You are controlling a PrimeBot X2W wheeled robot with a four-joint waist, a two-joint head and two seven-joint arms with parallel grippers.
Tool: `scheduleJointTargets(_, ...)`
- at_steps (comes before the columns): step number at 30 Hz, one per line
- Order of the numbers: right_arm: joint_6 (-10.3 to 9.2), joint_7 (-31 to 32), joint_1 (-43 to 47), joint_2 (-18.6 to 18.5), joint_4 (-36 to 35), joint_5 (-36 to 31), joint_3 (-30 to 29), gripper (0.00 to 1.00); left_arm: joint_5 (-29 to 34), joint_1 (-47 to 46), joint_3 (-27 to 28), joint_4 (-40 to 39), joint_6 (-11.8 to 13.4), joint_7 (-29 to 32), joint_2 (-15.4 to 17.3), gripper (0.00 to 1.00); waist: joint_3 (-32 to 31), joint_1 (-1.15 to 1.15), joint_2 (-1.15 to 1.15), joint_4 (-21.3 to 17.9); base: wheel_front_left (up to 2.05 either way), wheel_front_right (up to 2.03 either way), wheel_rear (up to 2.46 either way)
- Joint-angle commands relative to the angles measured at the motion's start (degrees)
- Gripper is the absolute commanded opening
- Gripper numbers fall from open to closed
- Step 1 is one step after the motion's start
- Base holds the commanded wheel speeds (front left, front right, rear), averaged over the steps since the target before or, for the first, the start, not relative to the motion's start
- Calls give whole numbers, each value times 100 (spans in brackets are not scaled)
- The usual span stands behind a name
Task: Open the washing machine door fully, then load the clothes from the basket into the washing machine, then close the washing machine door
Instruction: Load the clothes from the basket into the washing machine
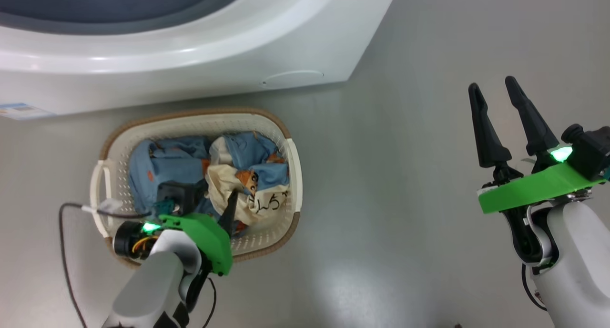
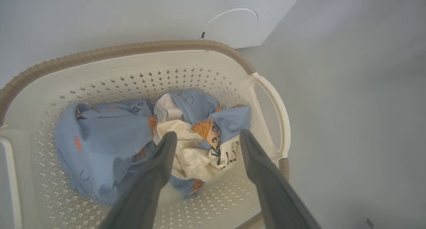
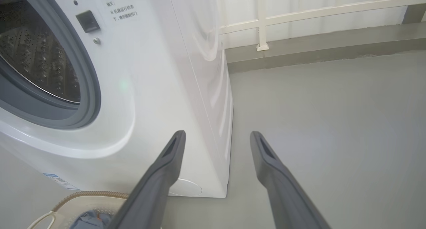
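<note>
Left claw (image 2: 208,134): spread wide, nothing gripped, held low over the basket (image 2: 133,48).
Clothes (image 2: 109,135): heaped in the basket, seen between and just beyond the left fingertips; contact cannot be told.
Basket: set on the floor (image 1: 405,175) just before the washing machine (image 1: 190,46).
Right claw (image 1: 492,84): spread wide, empty, well apart from the basket.

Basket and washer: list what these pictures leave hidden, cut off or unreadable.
- Head view: the basket has its near-left corner hidden behind the left arm.
- Left wrist view: whether the left gripper touches the clothes; its fingers overlap the cloth.
- Clothes: lower layers, covered by the top folds.
- Right wrist view: the drum is cut by the left edge, its depth dark.
- Head view: label print, too small.
</note>
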Motion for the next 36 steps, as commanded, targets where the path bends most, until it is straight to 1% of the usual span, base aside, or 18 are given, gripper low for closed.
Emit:
scheduleJointTargets(1, 33, -46, -39, 2, -124, -40, 126, 100, -130, -161, -103, 86, -10, 104, 82, 100, 399, -1, 0, -148, 0, 0, 0)
scheduleJointTargets(2, 33, -46, -66, 9, -119, -39, 137, 100, -172, -229, -223, 137, -10, 149, 80, 100, 472, -1, 0, -160, 0, 0, 0)
scheduleJointTargets(3, 33, -46, -66, 9, -119, -39, 137, 100, -172, -229, -223, 137, -10, 149, 80, 100, 472, -1, 0, -160, 0, 0, 0)
scheduleJointTargets(10, 33, -46, -288, 75, -123, -38, 222, 100, -599, -669, -973, 414, -11, 459, 86, 100, 911, -1, 0, -270, 0, 0, 0)
scheduleJointTargets(18, 33, -46, -529, 188, -145, -51, 336, 100, -913, -1249, -1461, 843, -11, 799, 189, 100, 1382, -1, 0, -419, 0, 0, 0)
scheduleJointTargets(27, 33, -46, -700, 336, -192, -58, 367, 100, -1117, -1784, -1644, 1318, -12, 905, 304, 100, 1862, -1, 0, -623, 0, 0, 0)
scheduleJointTargets(36, 33, -46, -805, 445, -276, -70, 368, 100, -1229, -2126, -1595, 1608, -12, 827, 464, 100, 2173, -1, 0, -853, 0, 0, 0)
